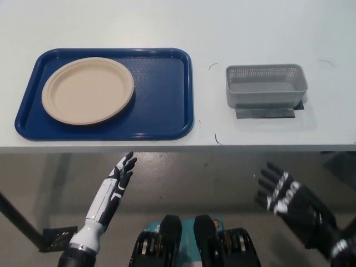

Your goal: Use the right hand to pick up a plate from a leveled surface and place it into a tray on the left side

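Tabletop [250, 22] fills the upper half of the frame, white and mostly bare. On its left part sits the blue tray [167, 94], lying flat with its near rim close to the table edge. The plate [88, 90], a pale tan disc, rests inside the tray toward its left end, level and fully within the rim, so the placing looks done. To the right, well apart from the tray, stands a grey mesh basket [266, 83] on a dark pad. Below the table edge, at lower right of the frame, the black right hand [286, 194] hangs with fingers spread wide and nothing in them. The white left hand [114, 183] rests at lower left, also below the table, fingers extended and slightly apart, empty. Little looks likely to go wrong now: the main risk would be either hand rising under the table edge and jolting it, which could slide the tray, given how near the edge it lies.
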You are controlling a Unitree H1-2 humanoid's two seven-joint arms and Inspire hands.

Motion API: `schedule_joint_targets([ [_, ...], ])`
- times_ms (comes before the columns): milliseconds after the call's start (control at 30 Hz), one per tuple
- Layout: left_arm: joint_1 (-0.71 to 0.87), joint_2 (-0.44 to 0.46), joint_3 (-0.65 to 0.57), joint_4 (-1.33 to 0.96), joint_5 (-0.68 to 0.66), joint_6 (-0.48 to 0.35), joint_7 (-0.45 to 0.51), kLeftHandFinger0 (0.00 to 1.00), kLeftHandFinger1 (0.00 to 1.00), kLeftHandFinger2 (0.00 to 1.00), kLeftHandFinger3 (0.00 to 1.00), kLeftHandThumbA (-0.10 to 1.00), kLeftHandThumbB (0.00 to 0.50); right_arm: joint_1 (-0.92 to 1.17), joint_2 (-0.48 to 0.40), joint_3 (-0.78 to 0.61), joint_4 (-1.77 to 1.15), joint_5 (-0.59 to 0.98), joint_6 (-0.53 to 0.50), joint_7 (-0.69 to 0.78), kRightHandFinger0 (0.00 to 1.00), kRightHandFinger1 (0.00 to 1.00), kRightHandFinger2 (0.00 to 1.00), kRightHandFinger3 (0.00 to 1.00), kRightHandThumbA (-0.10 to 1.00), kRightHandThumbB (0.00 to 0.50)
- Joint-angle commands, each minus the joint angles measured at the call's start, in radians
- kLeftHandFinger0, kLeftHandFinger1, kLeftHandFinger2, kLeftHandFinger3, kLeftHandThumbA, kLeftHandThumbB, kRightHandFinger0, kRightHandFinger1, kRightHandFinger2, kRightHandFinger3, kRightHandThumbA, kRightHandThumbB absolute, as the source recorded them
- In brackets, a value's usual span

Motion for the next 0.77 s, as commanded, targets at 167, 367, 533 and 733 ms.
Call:
schedule_joint_targets([
  [167, -0.038, -0.006, -0.011, -0.007, -0.007, -0.056, 0.0, 1.0, 1.0, 1.0, 1.0, 1.0, 0.179, 0.212, -0.013, 0.069, -0.375, -0.464, -0.499, 0.259, 1.0, 1.0, 1.0, 1.0, 1.0, 0.416],
  [367, -0.03, -0.009, -0.015, -0.011, -0.005, -0.058, -0.003, 1.0, 1.0, 1.0, 1.0, 1.0, 0.178, 0.132, -0.029, 0.066, -0.057, -0.62, -0.6, 0.17, 1.0, 1.0, 1.0, 1.0, 1.0, 0.335],
  [533, -0.031, -0.014, -0.015, -0.015, -0.003, -0.048, -0.001, 1.0, 1.0, 1.0, 1.0, 1.0, 0.159, 0.048, -0.041, 0.03, 0.107, -0.637, -0.569, 0.099, 1.0, 1.0, 1.0, 1.0, 1.0, 0.256],
  [733, -0.006, -0.017, -0.009, -0.017, -0.006, -0.064, 0.008, 1.0, 1.0, 1.0, 1.0, 1.0, 0.178, 0.003, -0.041, 0.006, 0.214, -0.63, -0.597, 0.094, 1.0, 1.0, 1.0, 1.0, 1.0, 0.262],
])
